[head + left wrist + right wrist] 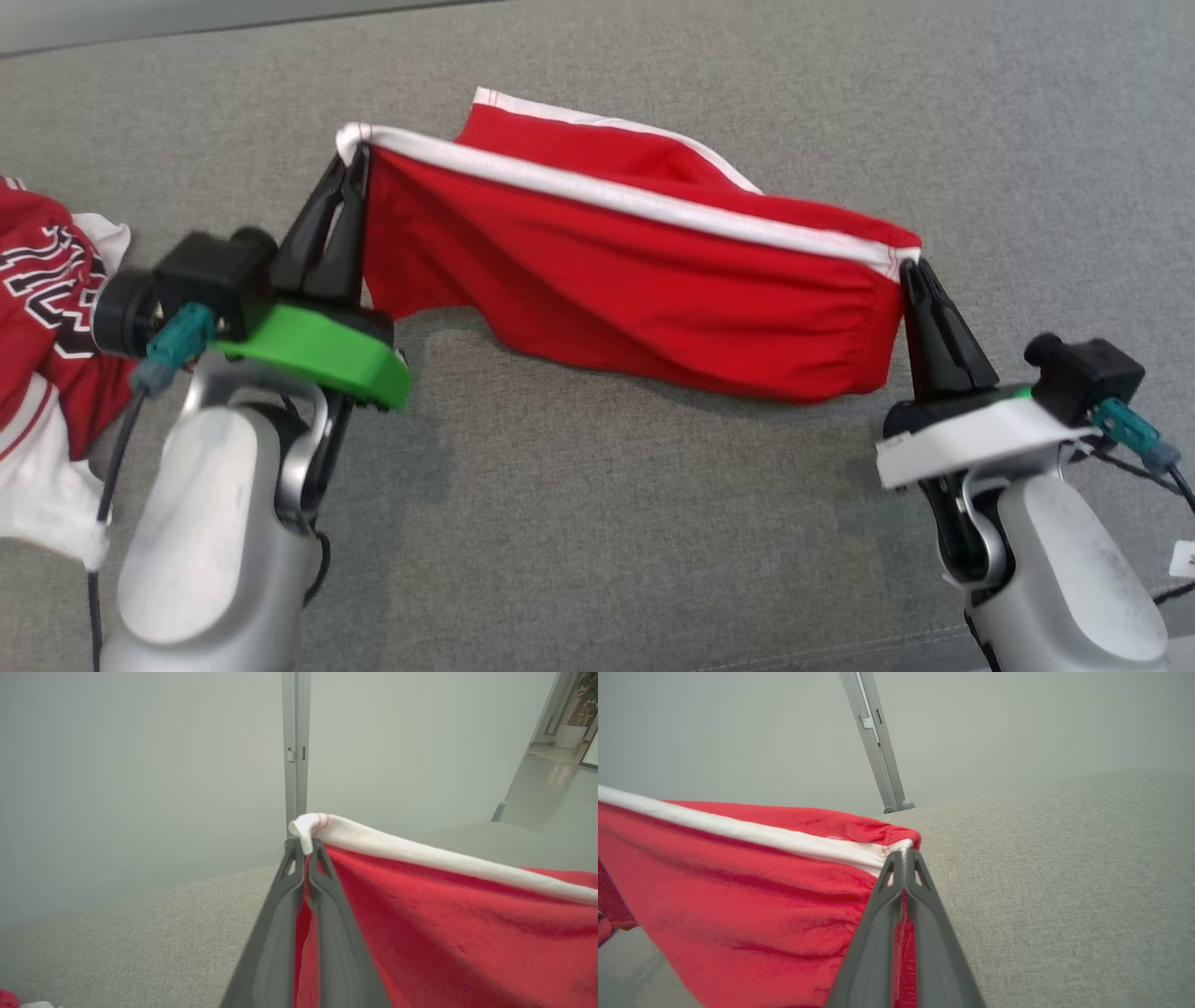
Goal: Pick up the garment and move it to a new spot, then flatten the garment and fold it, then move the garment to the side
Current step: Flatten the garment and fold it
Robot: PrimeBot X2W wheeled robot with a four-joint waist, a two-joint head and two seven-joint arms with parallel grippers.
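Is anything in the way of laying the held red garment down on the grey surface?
Nothing visible lies beneath the red white-trimmed fabric garment, stretched between the shut left hand and right hand. A red-and-white printed jersey lies apart at the left edge of the grey fabric surface.

Light soft & even, no glare on the garment (635, 289). Head view sharp, w/ a faint shadow on the grey surface (597, 541) just below the garment. Wrist views: wall (140, 765) behind the garment milky, low contrast; fingers (275, 952) in front of it soft, out of focus. Wide-angle stretch twd the edges. Left wrist view: brighter doorway (551, 774) up & right of the garment, floor shiny there.
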